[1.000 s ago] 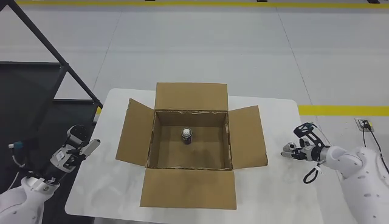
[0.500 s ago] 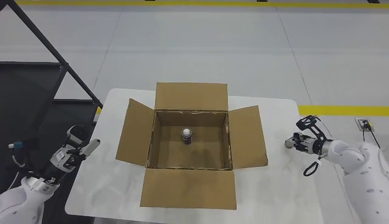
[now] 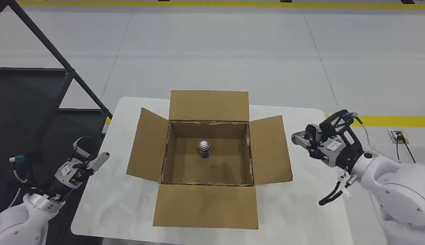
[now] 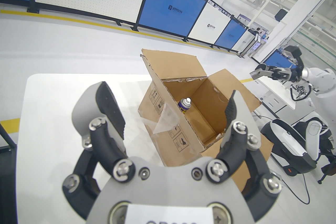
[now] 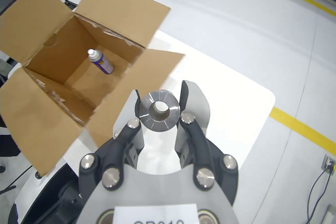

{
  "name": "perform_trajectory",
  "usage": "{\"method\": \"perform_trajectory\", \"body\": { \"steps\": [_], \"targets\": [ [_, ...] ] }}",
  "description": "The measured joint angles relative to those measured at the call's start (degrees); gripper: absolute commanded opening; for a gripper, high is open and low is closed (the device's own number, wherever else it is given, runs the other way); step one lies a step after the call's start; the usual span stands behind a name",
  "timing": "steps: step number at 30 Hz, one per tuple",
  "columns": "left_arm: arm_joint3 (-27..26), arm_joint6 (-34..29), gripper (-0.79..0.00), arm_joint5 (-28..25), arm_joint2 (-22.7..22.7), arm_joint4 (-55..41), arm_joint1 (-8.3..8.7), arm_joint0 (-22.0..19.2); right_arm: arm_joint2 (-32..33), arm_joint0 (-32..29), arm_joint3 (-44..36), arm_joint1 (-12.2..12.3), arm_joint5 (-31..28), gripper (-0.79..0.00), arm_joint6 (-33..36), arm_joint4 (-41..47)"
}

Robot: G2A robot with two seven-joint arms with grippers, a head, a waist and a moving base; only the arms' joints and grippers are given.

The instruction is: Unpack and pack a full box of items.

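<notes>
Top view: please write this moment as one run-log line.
right claw: shut on metal ring, beside box | left claw: open, empty | box: open, spray can upright inside

The top camera looks steeply down on the table (image 3: 126, 198), box (image 3: 206, 205) centred. The left wrist camera, close behind the left gripper (image 4: 168, 91), sits at the box's 8 o'clock facing 2. The right wrist camera, behind the right gripper (image 5: 160, 89) and its metal ring (image 5: 159, 110), sits at 3 o'clock, tilted down toward 9. All share the box's interior.
</notes>
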Motion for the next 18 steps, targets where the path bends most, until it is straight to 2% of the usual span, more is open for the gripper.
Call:
{"method": "perform_trajectory", "body": {
  "steps": [4, 8, 12, 18],
  "targets": [
    [0.0, 0.0, 0.0, 0.0, 0.0, 0.0, 0.0, 0.0, -10.6, 6.1, 0.0, -0.8, 2.5, -0.785, 1.6, -3.4],
    [0.0, 0.0, 0.0, 0.0, 0.0, 0.0, 0.0, 0.0, -23.7, 14.5, 5.1, -2.4, 4.4, -0.785, 3.8, -7.4],
    [0.0, 0.0, 0.0, 0.0, 0.0, 0.0, 0.0, 0.0, -37.5, 24.0, 15.4, -5.4, 6.8, -0.785, 4.7, -9.8],
    [0.0, 0.0, 0.0, 0.0, 0.0, 0.0, 0.0, 0.0, -50.5, 33.2, 31.9, -10.2, 7.9, -0.785, 1.1, -8.1]
  ]
}}
